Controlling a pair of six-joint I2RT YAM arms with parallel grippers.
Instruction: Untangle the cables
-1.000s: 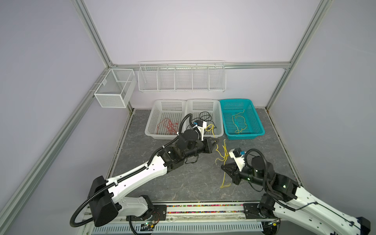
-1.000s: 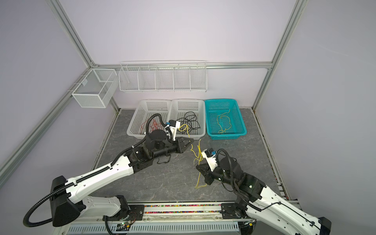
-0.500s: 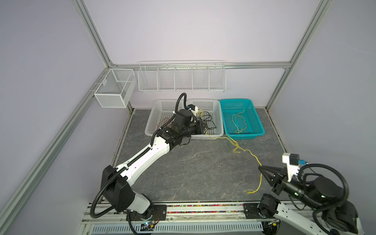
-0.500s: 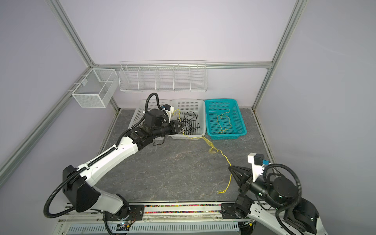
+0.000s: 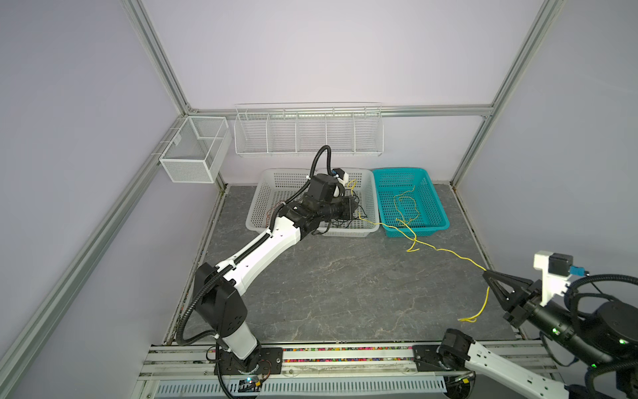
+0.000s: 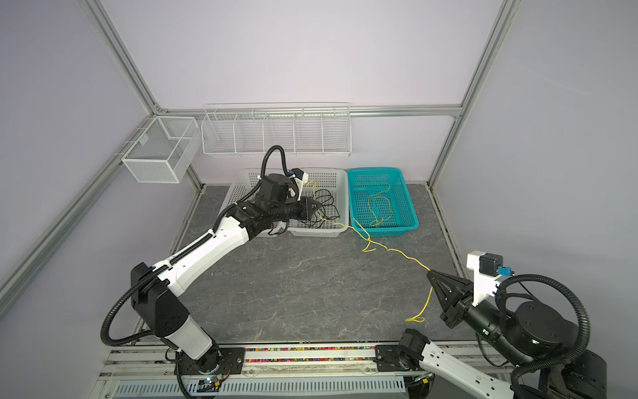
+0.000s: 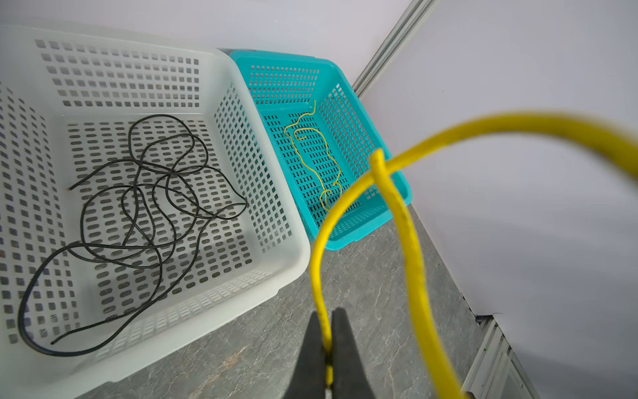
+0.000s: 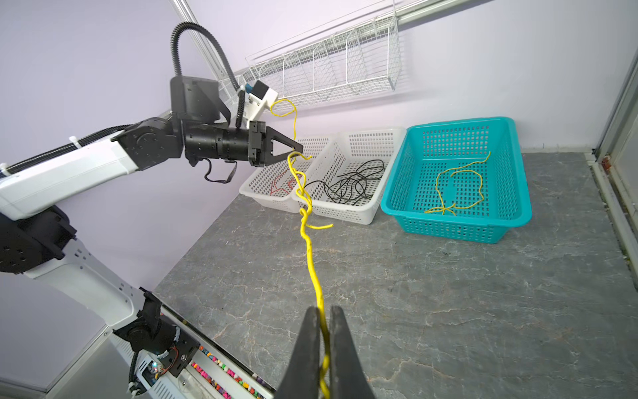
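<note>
A second ago the two tools were close together over the middle of the desk (image 5: 345, 286), with the yellow cable (image 5: 445, 250) bunched up between them. Now they are far apart and the cable is pulled into a long line across the desk. The left arm (image 5: 262, 252) reaches far back, and the left tool (image 5: 356, 209) points sideways above the middle white basket (image 5: 370, 197). It is squeezed shut on one end of the yellow cable (image 7: 317, 262), which shows between its tips in the left wrist view. A small loop of that cable curls up above the tool (image 8: 298, 149). The right arm (image 5: 559, 317) is pulled back to the front right corner. The right tool (image 5: 486, 273) points toward the baskets and is pinched shut on the same cable (image 8: 312, 273). A short loose end hangs from it down to the desk. Between the tools the cable passes over the front corner of the white basket and by the front of the blue-green basket (image 5: 440, 210). There it has a twisted part with a short end sticking out. The black cables (image 7: 148, 193) lie in a messy pile in the middle white basket. The red cables (image 8: 281, 181) lie in the left white basket (image 5: 257, 203). A second yellow cable (image 5: 404, 203) lies loose in the blue-green basket.
</note>
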